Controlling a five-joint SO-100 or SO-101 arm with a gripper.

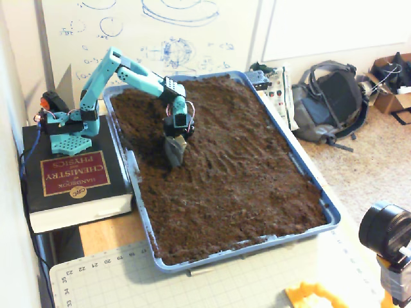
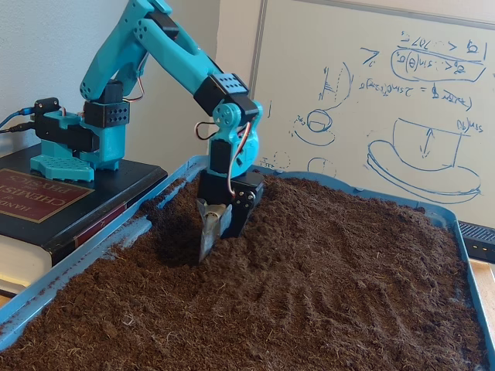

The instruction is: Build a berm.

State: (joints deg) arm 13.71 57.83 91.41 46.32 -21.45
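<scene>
Loose dark-brown soil (image 1: 237, 167) (image 2: 309, 294) fills a blue tray (image 1: 327, 212) (image 2: 93, 251). My teal arm reaches in from the tray's left side. Its gripper (image 1: 173, 158) (image 2: 216, 246) points down, a metal scoop blade and a black finger close together, tips dug into the soil. A dark hollow (image 1: 144, 144) (image 2: 174, 232) lies between the gripper and the tray's left wall. Right of the gripper the soil swells gently (image 2: 286, 201). No distinct berm stands out in either fixed view; the surface is mostly flat and faintly furrowed.
The arm's base stands on a thick black book (image 1: 74, 176) (image 2: 39, 201) left of the tray. A whiteboard stands behind. Electronics (image 1: 276, 86) and a backpack (image 1: 327, 102) lie to the right, a cutting mat (image 1: 225, 282) and a camera (image 1: 385, 234) in front.
</scene>
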